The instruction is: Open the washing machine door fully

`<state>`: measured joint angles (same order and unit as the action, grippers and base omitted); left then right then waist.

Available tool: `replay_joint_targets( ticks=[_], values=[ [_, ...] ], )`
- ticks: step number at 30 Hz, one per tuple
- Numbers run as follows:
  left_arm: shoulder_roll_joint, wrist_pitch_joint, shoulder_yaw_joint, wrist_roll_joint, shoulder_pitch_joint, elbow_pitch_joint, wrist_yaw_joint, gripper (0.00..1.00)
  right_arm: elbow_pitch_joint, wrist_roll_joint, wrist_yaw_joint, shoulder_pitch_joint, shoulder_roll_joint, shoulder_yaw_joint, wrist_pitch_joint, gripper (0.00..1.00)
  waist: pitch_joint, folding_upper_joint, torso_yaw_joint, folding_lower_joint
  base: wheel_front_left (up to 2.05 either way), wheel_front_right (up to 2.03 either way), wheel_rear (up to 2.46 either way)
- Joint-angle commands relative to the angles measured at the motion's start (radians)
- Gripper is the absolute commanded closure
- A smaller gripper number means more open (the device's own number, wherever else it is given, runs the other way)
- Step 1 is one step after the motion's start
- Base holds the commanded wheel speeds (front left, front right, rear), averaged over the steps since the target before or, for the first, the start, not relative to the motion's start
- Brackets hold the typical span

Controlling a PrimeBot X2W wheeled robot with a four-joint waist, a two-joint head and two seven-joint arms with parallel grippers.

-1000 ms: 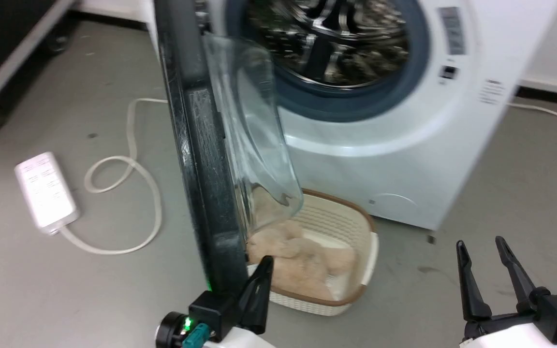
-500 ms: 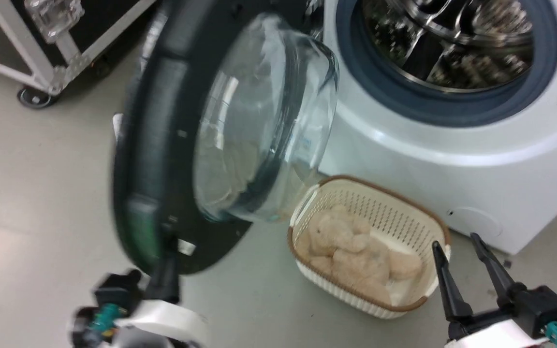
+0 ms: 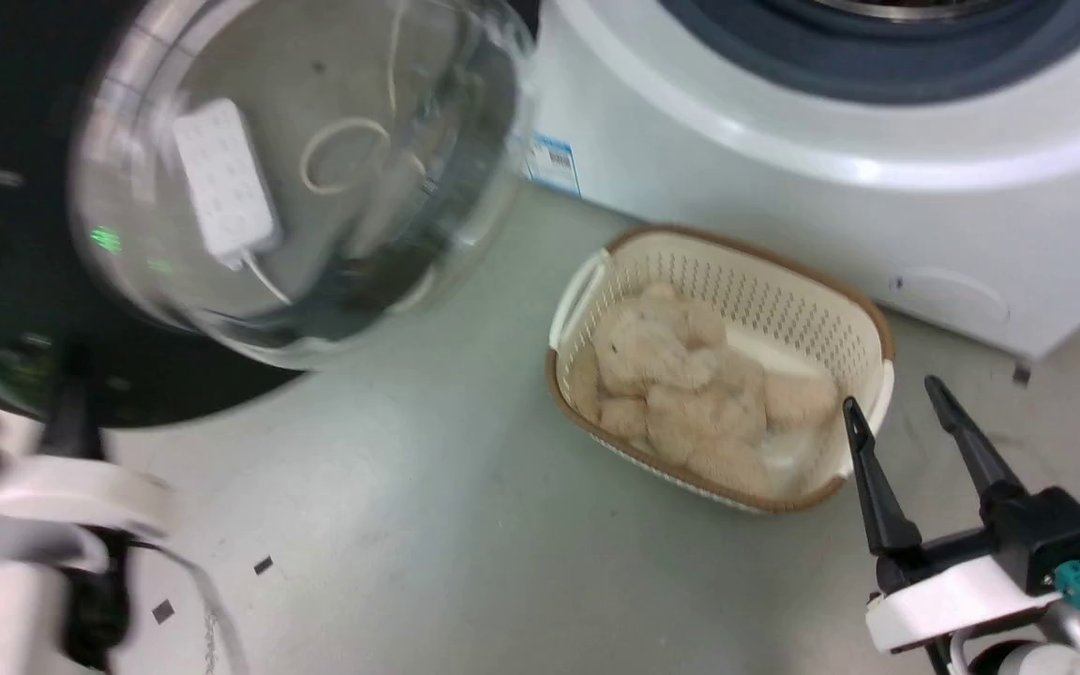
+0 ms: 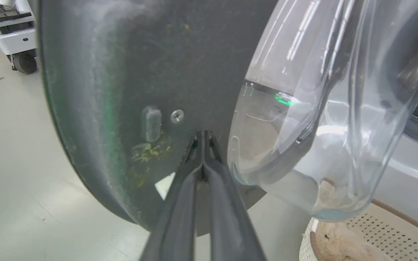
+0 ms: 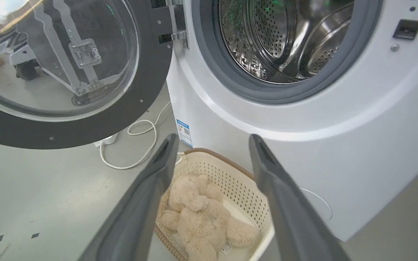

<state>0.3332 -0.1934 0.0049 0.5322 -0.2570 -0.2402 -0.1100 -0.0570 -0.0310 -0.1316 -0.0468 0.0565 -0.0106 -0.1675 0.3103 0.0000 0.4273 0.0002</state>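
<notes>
A cream plastic basket point(image 3: 788, 305) with a brown rim sits on the grey floor point(image 3: 427, 525), and a beige plush toy point(image 3: 681, 394) lies curled up inside it. Off to one side a white cable point(image 5: 125, 168) loops across the floor, near a few small dark squares point(image 3: 262, 564).

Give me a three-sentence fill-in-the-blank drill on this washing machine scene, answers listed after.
The beige plush toy lies in the cream perforated plastic ____ on the floor.
The left gripper, by the large round glossy black washing machine door, is ____.
The right gripper stands ____ and holds nothing.
Missing words: basket; shut; open.
</notes>
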Motion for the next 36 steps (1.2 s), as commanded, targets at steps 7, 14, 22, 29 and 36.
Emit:
replay_joint_targets(
  ticks=[7,14,22,29,36],
  values=[
    [0.128,-0.024,0.136,0.092,-0.148,-0.187,0.069,1.0,-0.041,-0.006,0.001,-0.045,0.032,0.008,0.023,0.0,0.129,0.0,-0.065,-0.0002,0.0,0.0,0.0],
    [0.179,-0.059,0.156,0.072,-0.237,-0.329,0.118,1.0,-0.039,-0.004,0.001,-0.056,0.038,0.013,0.02,0.0,0.135,0.0,-0.078,-0.0002,0.0,0.0,0.0],
    [0.141,-0.068,0.228,-0.001,-0.207,-0.251,0.15,1.0,-0.014,-0.001,0.001,-0.065,0.023,0.031,-0.022,0.0,0.066,0.0,-0.097,-0.0002,0.0,0.0,0.0],
    [0.017,-0.068,0.253,-0.093,-0.118,-0.021,0.176,1.0,0.007,0.008,0.001,-0.042,0.006,0.087,-0.061,0.0,-0.044,0.0,-0.114,-0.0002,0.0,0.0,0.0],
    [-0.099,-0.068,0.148,-0.191,0.012,0.155,0.195,1.0,0.01,0.011,0.001,-0.008,-0.004,0.114,-0.084,0.0,-0.174,0.0,-0.175,-0.0002,0.0,0.0,0.0]
  ],
)
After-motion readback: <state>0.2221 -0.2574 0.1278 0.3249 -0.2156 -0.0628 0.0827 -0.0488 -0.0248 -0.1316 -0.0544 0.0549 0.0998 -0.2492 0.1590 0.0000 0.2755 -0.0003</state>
